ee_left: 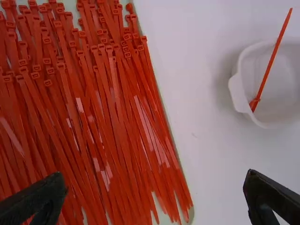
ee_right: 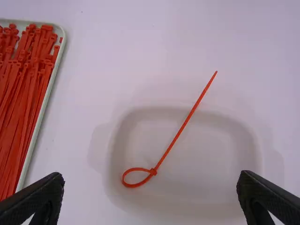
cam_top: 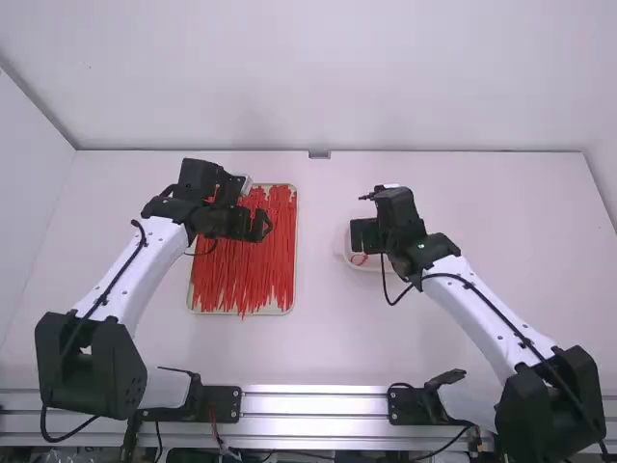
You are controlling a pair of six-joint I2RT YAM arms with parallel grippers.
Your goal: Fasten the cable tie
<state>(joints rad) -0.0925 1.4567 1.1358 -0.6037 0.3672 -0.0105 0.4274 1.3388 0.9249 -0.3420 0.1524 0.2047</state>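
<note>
1. High view, widest first: the white table fills the frame, with the left arm rising from the lower left and the right arm from the lower right.
2. A tray sits left of centre, heaped with loose red cable ties lying nearly parallel and overlapping.
3. The left gripper hangs over the upper part of that tray, its fingers wide apart and holding nothing.
4. The right gripper hangs just right of centre above a white dish, also spread wide and empty.
5. One looped cable tie lies in the dish. Its small loop is closed and rests on the dish floor, and its tail slopes out over the rim, so this tie looks fastened.
6. Likely trouble:
   - The pile is dense, so a grab there could lift several ties at once or drag neighbours off the tray.
   - The overhanging tail could catch a descending finger and flip the tie out.
   - The dish looks light, and a nudge could slide it.
</note>
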